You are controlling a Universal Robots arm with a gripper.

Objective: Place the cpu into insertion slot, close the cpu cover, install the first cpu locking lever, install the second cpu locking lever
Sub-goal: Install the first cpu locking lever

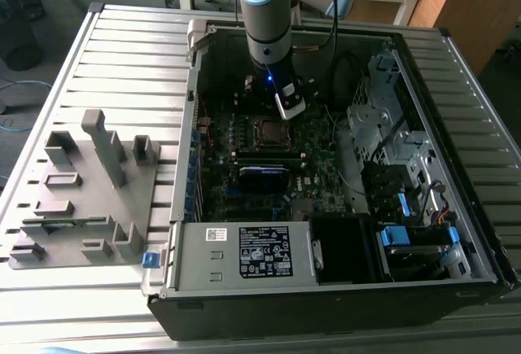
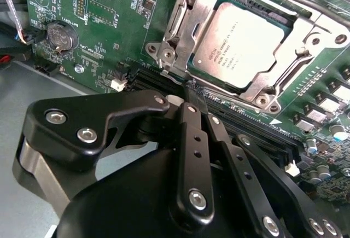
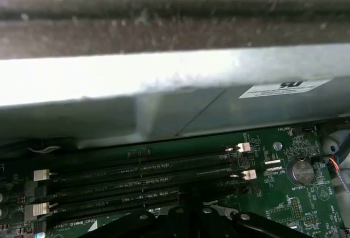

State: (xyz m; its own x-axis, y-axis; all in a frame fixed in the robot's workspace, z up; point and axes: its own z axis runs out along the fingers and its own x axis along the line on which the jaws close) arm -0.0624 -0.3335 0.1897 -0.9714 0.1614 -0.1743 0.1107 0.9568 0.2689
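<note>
Hovering just beside the cpu cover [image 2: 183, 22], the gripper [image 2: 192, 93] showed jaws clenched together; that cover lay closed over the cpu [image 2: 243, 44].

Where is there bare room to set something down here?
Bare slatted table lies between the grey fixture and the table's far edge, at the exterior view's left. Inside the computer case it is crowded, with the gripper close to the cpu.

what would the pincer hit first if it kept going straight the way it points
Probably the long black memory slots beside the cpu cover; the pincer points at them, depth unclear.
</note>
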